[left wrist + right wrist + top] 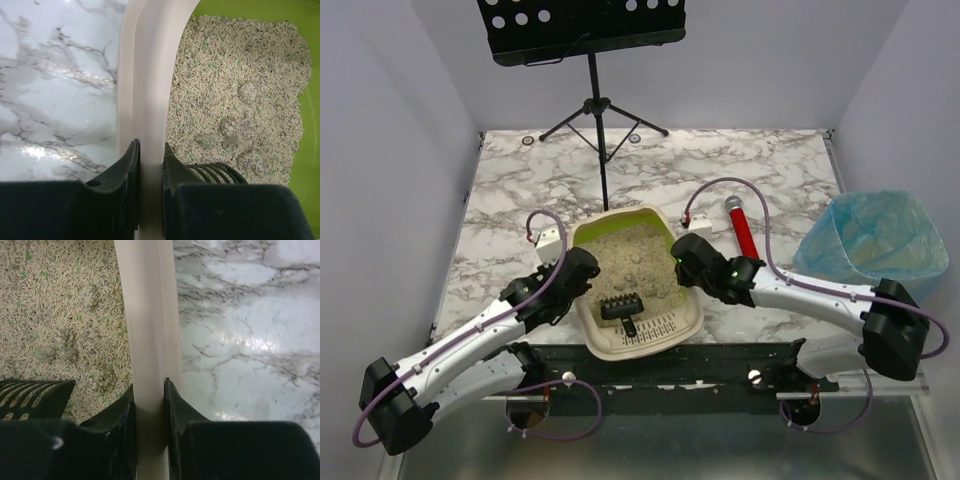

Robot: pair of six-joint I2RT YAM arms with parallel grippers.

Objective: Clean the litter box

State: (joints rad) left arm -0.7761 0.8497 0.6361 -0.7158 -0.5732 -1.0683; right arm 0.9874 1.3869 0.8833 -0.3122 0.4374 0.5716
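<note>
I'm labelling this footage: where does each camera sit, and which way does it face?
Top external: above and behind the bases, looking down on the table, litter box, left arm and right arm.
Left wrist: on the left arm, facing along the left tool, clamped on the box's rim.
Right wrist: likewise, right tool clamped on the opposite rim.
Shared: both wrist views show litter and the scoop.

Left arm [460, 355] and right arm [810, 292] angle inward, jaws clamped narrowly.
</note>
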